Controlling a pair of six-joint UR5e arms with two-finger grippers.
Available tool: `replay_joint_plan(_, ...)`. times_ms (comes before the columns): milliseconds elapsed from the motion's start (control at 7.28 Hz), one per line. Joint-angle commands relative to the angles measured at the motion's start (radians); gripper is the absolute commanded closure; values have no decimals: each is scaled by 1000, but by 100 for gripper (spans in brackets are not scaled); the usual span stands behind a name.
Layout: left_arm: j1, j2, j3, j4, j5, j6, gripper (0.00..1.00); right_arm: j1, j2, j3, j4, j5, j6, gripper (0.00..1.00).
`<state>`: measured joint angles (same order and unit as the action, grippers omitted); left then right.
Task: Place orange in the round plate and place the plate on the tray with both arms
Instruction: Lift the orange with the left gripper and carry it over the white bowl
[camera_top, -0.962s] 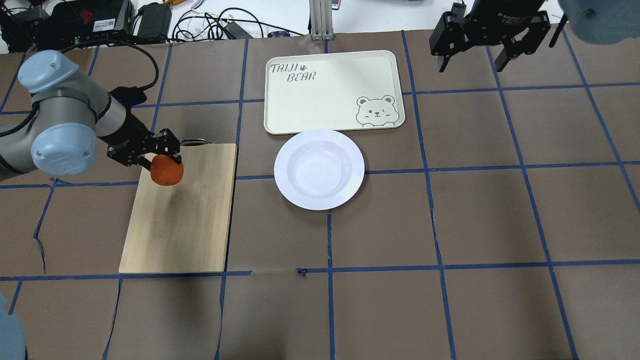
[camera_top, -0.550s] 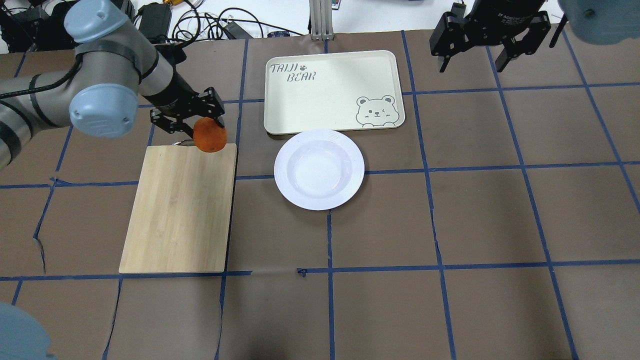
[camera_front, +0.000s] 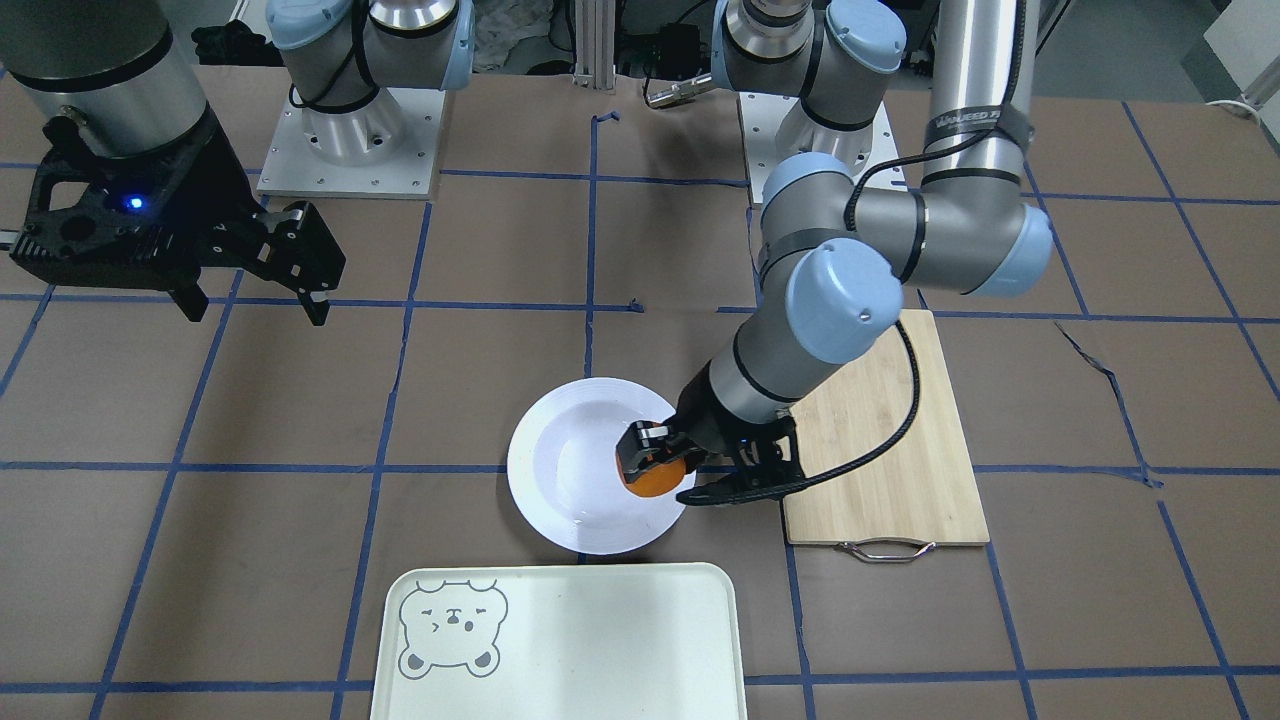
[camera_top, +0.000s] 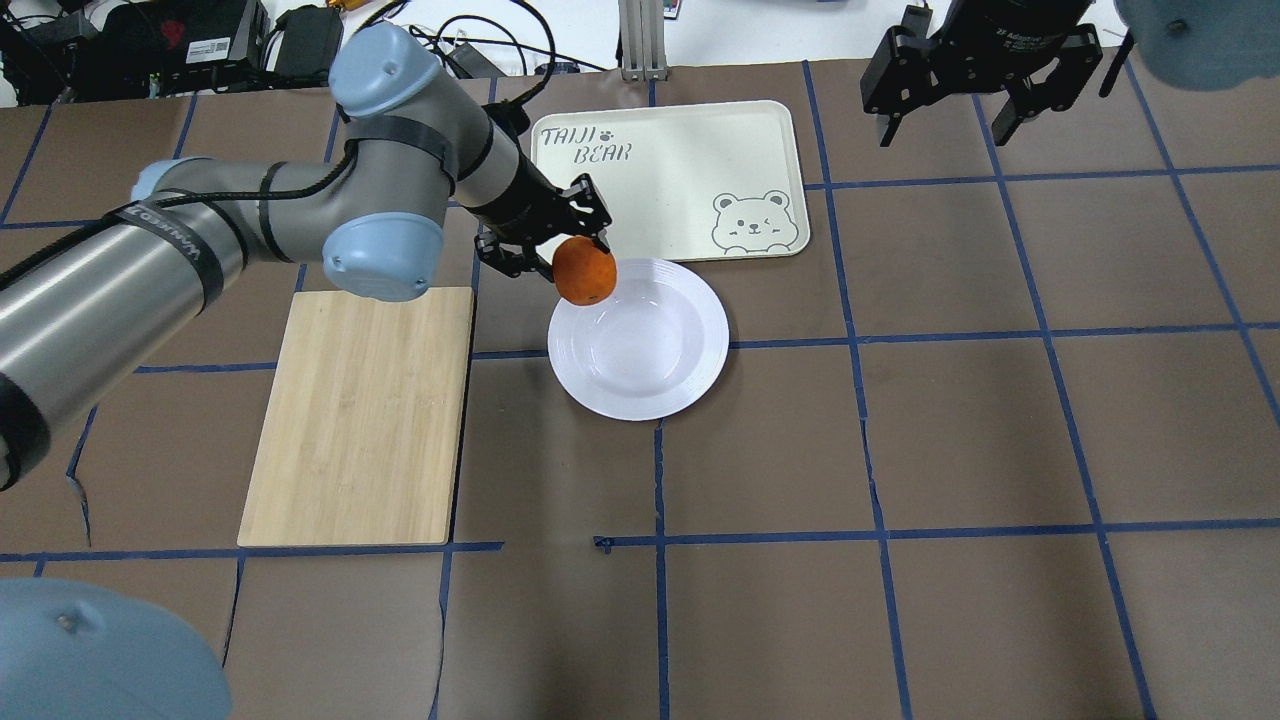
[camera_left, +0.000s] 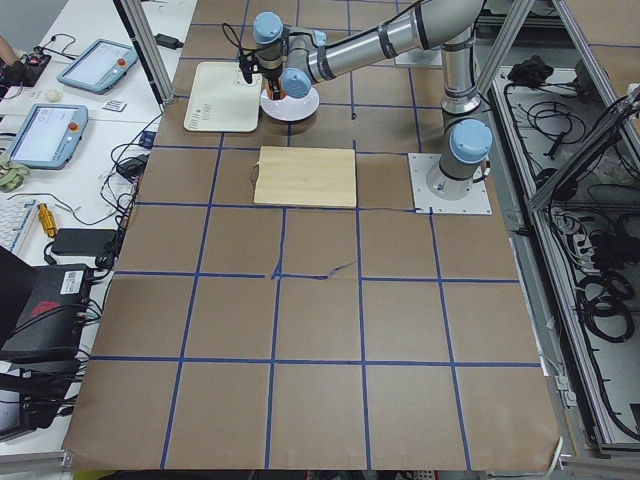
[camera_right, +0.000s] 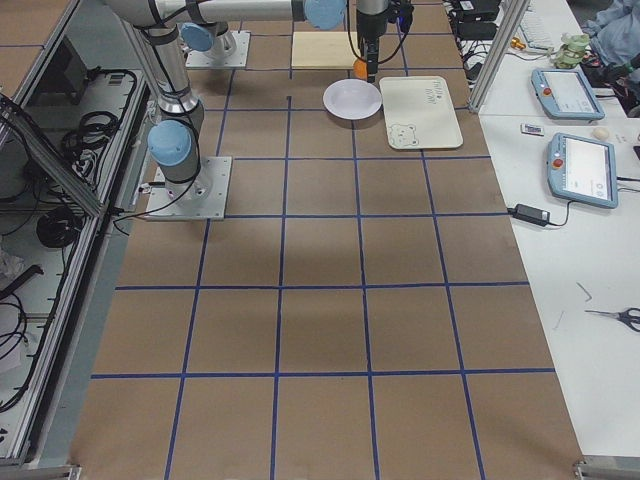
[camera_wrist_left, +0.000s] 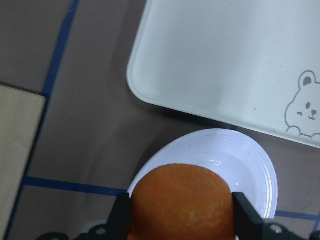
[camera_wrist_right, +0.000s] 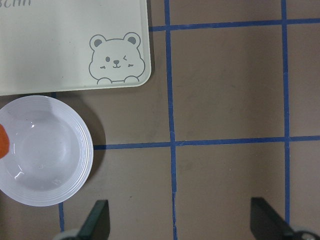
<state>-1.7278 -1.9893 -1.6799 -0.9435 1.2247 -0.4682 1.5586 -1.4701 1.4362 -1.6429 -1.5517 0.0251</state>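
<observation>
The orange (camera_top: 586, 273) is held in my left gripper (camera_top: 575, 262), which is shut on it just above the left rim of the round plate (camera_top: 700, 370). The left wrist view shows the orange (camera_wrist_left: 182, 202) between both fingers, with the white plate (camera_wrist_left: 252, 155) under it. The cream tray (camera_top: 670, 190) with the bear face lies just beyond the plate, almost touching it. My right gripper (camera_top: 940, 130) hangs open and high beyond the tray's right end. Its wrist view shows the plate (camera_wrist_right: 75, 170) and the tray corner (camera_wrist_right: 60, 50) from above.
A wooden cutting board (camera_top: 360, 420) with a metal handle lies left of the plate, under my left forearm. Cables and boxes (camera_top: 200, 40) line the far edge of the table. Brown paper with blue tape lines covers the table.
My left arm has carried the orange from above the cutting board, rightwards, to over the plate's left rim. The right arm has stayed still.
</observation>
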Motion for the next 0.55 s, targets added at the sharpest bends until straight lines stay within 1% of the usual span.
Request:
replay_joint_plan(0,-78,-40,-20,28,-1,-96,89,0,1,0,0,2,-1,0)
replay_joint_plan(137,-76,-23,-47,29,2,-92,65,0,1,1,0,2,-1,0)
replay_joint_plan(275,-75,-22,-50,47,4,-98,1,0,1,1,0,2,-1,0)
replay_joint_plan(412,-69,-8,-40,58,4,-99,0,0,2,1,0,8,-1,0)
